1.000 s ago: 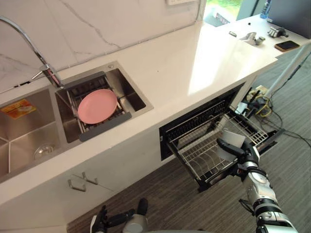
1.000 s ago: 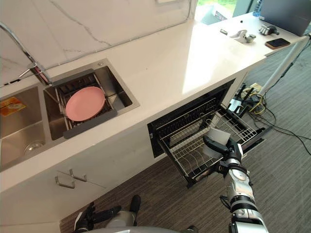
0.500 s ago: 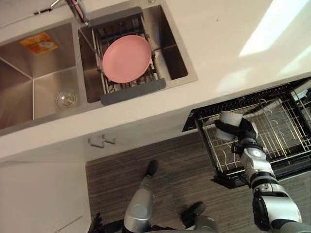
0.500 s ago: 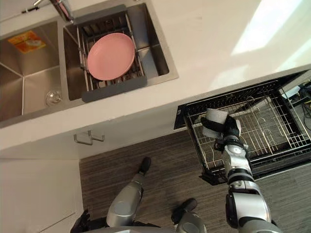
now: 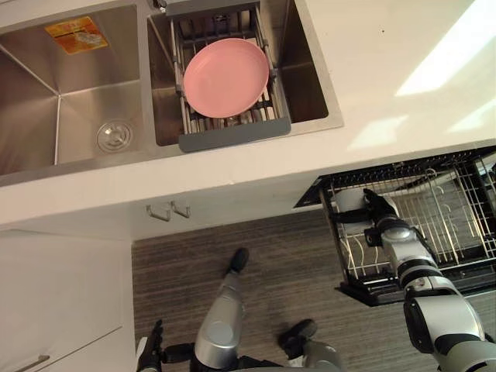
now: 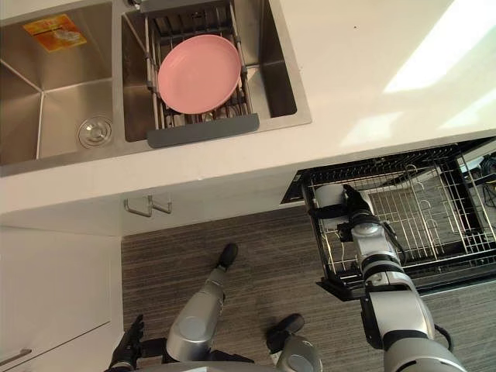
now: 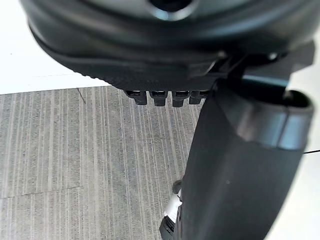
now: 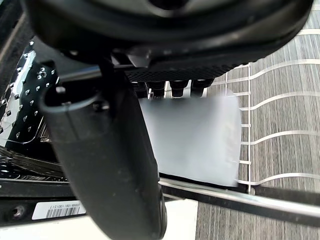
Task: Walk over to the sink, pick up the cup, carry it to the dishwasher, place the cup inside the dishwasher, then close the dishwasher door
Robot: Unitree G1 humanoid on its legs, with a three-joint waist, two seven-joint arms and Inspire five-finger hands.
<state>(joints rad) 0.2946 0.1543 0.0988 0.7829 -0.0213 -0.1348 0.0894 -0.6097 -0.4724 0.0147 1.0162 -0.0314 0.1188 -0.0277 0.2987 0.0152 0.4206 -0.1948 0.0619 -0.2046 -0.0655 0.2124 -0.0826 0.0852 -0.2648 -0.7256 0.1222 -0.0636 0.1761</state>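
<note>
A white cup [image 5: 348, 201] is at the left end of the pulled-out dishwasher rack [image 5: 453, 232], just under the counter edge. My right hand [image 5: 381, 215] is opening to let go of the cup, with dark fingers still at its side. In the right wrist view the cup [image 8: 196, 136] shows past the thumb [image 8: 107, 155], with rack wires beside and below it. I cannot tell whether the cup rests on the wires. My left hand [image 5: 149, 353] hangs low over the floor, with relaxed fingers holding nothing.
A pink plate [image 5: 227, 77] lies on a drying rack in the right sink basin; the left basin [image 5: 70, 108] has a drain. The white counter [image 5: 403, 62] runs above the dishwasher. Cabinet handles [image 5: 169, 211] are below the sink. The open dishwasher door [image 5: 387, 293] juts over striped flooring.
The camera has tilted down and shifted. My right hand has brought the cup lower, into the left end of the dishwasher rack. The left hand stays hanging.
</note>
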